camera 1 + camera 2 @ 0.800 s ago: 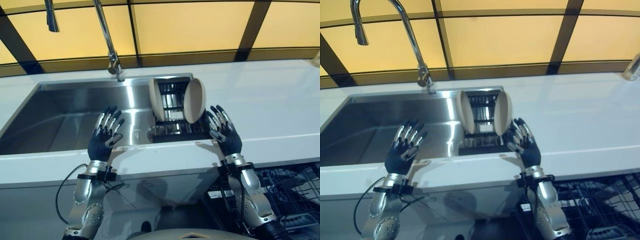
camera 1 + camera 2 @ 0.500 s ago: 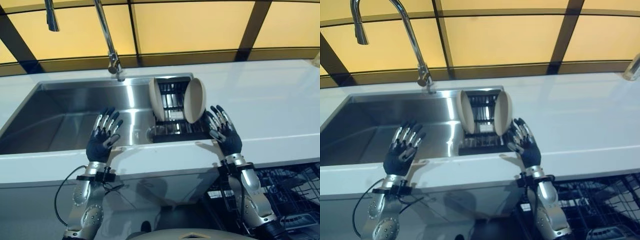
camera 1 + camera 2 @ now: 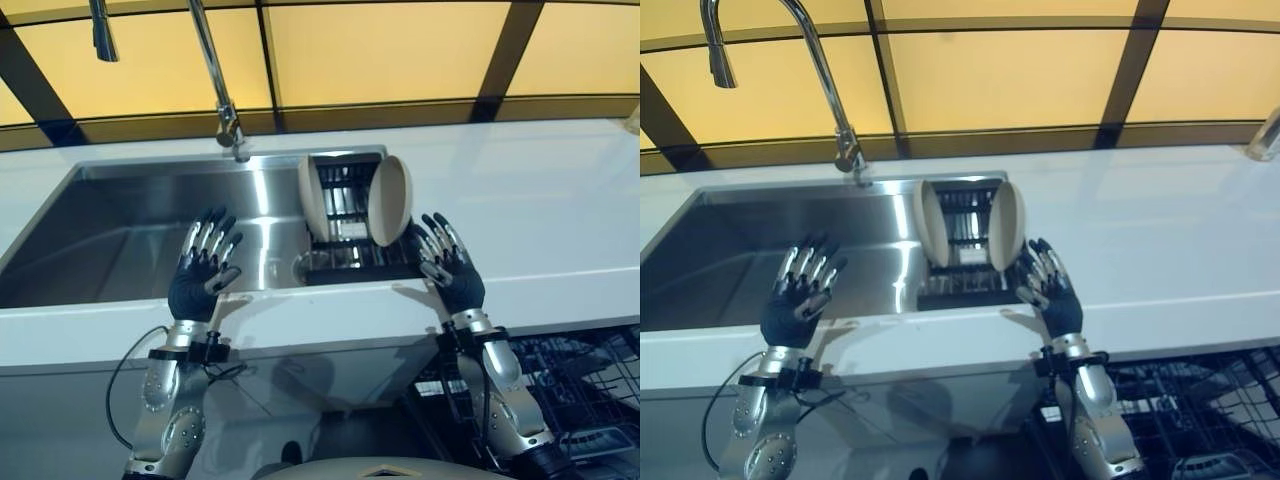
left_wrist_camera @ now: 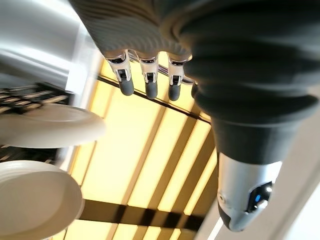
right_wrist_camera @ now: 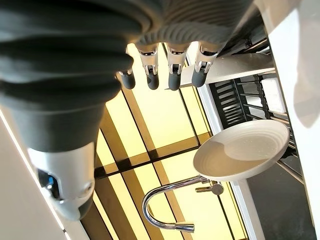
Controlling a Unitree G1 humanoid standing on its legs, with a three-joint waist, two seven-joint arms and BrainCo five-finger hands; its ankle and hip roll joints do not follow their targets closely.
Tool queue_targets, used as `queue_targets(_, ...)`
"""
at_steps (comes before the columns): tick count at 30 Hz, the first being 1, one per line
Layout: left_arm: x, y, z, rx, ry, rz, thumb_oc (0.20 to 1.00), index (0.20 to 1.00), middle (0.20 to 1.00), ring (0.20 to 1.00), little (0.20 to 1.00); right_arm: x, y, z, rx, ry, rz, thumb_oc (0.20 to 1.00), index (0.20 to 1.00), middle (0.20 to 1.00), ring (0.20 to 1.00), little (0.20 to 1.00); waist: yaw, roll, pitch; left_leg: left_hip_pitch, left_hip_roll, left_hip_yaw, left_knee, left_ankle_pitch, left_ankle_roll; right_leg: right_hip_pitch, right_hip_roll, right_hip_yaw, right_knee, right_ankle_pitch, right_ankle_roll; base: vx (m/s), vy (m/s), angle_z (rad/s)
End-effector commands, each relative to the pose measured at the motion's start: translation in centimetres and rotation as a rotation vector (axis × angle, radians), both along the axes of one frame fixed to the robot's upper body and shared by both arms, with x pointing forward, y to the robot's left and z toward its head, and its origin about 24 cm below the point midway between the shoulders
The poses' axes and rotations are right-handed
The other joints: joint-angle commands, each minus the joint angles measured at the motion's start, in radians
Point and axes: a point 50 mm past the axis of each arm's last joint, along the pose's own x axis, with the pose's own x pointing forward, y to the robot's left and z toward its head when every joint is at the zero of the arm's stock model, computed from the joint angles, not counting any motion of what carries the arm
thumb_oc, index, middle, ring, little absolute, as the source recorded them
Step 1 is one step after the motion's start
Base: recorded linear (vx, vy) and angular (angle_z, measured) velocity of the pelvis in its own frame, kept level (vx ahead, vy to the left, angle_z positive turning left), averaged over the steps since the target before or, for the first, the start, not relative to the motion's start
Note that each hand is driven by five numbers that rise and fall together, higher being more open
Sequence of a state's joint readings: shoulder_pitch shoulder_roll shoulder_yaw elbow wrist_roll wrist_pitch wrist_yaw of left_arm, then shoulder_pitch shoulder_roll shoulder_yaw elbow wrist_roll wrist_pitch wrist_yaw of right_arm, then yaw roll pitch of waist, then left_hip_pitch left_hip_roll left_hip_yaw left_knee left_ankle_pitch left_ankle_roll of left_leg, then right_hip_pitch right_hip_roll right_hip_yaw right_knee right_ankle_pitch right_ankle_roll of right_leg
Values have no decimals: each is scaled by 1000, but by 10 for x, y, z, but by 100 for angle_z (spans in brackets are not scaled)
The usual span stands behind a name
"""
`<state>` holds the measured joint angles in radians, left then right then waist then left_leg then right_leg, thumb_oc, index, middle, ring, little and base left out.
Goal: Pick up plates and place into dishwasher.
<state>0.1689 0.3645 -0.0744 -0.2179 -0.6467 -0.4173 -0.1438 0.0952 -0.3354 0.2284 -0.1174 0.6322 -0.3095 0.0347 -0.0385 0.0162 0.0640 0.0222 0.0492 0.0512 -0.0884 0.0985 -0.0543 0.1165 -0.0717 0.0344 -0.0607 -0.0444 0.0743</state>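
Robot hand (image 3: 458,277) beside round plate (image 3: 390,201)

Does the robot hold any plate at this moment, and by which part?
Nothing is held. Left hand and right hand are open, raised before the sink; both plates stand in the rack.

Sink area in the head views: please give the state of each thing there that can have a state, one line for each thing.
Left plate: upright on edge in the rack, not held.
Right plate: upright on edge in the rack, not held.
Dish rack: in the sink, holding both plates.
Faucet: no water visible.
Left hand: open, fingers spread, holding nothing.
Right hand: open, holding nothing, beside the right plate.
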Motion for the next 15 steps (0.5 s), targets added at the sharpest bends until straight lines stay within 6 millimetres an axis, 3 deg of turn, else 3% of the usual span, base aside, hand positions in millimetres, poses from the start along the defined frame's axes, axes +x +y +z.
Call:
queue_targets(1,6,8,38,136,-212,70,1000,1000,1000,1000,1000,4,7,37,44,-181,32,1000,1000,1000,1000,1000,-2,-23,-16,18,17,-10,12,-95,19,-98,-7,-50,18,67,30,0,0,0)
queue_targets(6,10,15,60,321,-333,148,1000,1000,1000,1000,1000,7,7,37,38,-170,41,1000,1000,1000,1000,1000,-19,-13,-28,20,18,-2,12,-91,16,-100,-5,-37,18,67,32,4,19,-4)
queue_targets(15,32,22,91,915,-464,268,1000,1000,1000,1000,1000,13,12,37,7,-157,80,1000,1000,1000,1000,1000,-49,13,-45,31,19,23,10,-87,14,-98,-10,-20,18,66,40,7,22,-5)
